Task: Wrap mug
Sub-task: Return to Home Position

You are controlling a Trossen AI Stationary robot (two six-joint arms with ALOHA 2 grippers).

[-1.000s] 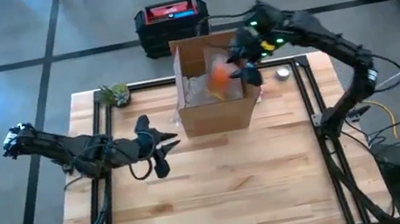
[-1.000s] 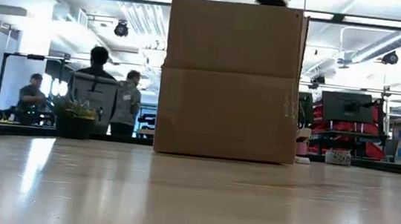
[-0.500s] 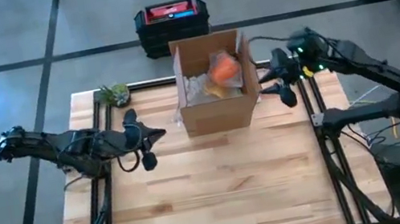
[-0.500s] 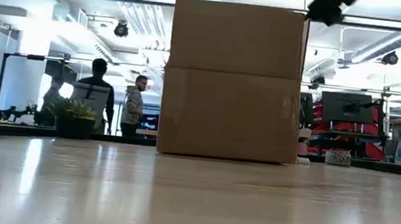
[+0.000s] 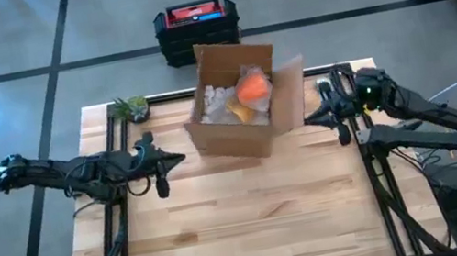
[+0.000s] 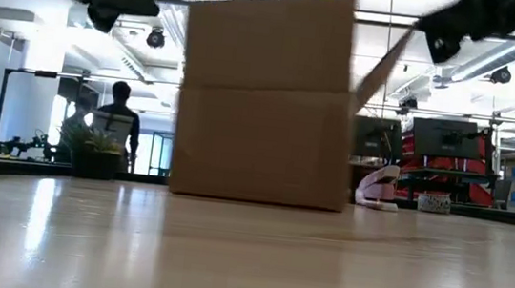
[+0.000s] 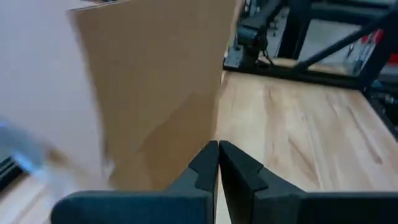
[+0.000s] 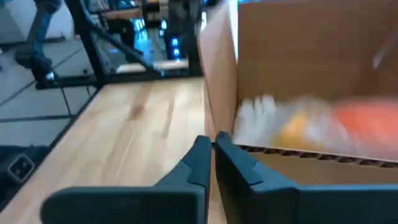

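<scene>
Left claw (image 5: 176, 159), right claw (image 5: 311, 119) over wooden table (image 5: 253, 217); person (image 6: 119, 115) beyond.

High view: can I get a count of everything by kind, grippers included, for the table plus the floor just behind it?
Cardboard box: 1
Orange mug, inside the box: 1
Potted plant: 1
Black-and-red case, on the floor: 1
Grippers: 2, left gripper and right gripper, jaws shut
Total: 6
</scene>
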